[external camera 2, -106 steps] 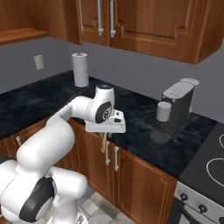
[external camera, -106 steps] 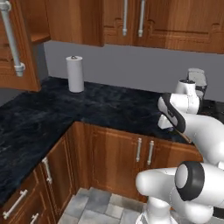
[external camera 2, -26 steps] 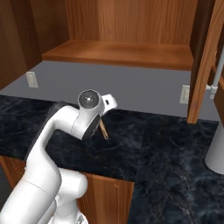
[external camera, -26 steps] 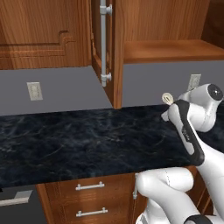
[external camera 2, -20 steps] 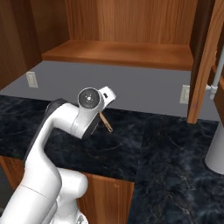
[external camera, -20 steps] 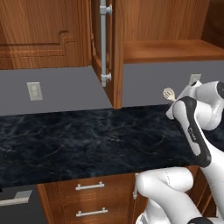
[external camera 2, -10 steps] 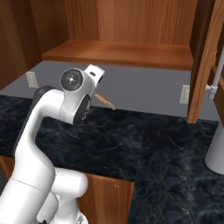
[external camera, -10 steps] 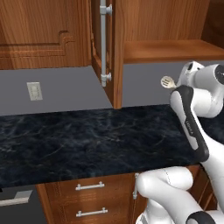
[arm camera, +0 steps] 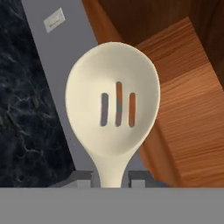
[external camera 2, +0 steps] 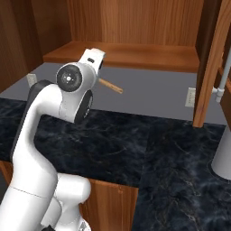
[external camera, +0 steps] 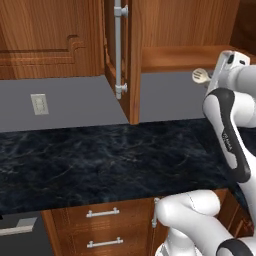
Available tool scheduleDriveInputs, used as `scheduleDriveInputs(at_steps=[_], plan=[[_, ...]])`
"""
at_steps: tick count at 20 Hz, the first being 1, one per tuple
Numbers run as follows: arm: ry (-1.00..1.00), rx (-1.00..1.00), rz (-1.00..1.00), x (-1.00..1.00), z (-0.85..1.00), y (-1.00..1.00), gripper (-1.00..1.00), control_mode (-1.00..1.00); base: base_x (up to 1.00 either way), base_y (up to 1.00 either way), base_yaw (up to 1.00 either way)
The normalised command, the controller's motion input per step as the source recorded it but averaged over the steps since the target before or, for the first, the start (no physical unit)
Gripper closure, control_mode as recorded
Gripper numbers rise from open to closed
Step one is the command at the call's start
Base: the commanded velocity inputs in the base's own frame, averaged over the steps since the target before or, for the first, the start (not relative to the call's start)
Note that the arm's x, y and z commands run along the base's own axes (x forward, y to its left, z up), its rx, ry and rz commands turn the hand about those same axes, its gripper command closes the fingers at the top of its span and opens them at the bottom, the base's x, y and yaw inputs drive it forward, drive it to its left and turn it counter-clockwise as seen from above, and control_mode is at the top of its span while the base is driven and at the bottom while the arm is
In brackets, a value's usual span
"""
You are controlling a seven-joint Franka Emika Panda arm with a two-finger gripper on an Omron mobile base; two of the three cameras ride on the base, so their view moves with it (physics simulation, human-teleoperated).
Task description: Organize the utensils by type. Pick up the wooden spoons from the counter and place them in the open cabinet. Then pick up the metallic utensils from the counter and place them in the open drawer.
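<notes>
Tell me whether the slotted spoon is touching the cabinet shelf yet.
Apart. In the left base view the slotted spoon hangs in the air below and in front of the cabinet shelf, with grey wall showing behind its bowl.

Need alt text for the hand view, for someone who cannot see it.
A pale slotted spoon, gripped by its handle in the gripper, points at the wooden cabinet shelf. Grey wall with an outlet and dark marble counter lie beside it.

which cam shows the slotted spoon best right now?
Hand view: the spoon faces the camera, its bowl and three slots clear, held in the gripper. Left base view shows just the small bowl past the arm. Right base view shows the handle end sticking out.
</notes>
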Motion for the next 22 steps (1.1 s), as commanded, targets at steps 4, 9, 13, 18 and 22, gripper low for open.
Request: scheduleDriveInputs(at_steps=[4,9,13,18,22], plan=[[-0.06,-0.08,-0.02,0.13,0.51,0.00,1.00,-1.00,0.00,0.00,0.00],[0.07,-0.06,-0.03,0.36,0.54,0.04,1.00,-1.00,0.00,0.00,0.00],[0.21,0.00,0.00,0.29,0.64,0.02,1.00,-1.00,0.00,0.00,0.00],[0.08,0.00,0.02,0.39,0.42,0.00,1.00,-1.00,0.00,0.00,0.00],[0.04,0.00,0.07,0.41,0.14,0.00,1.00,-1.00,0.00,0.00,0.00]])
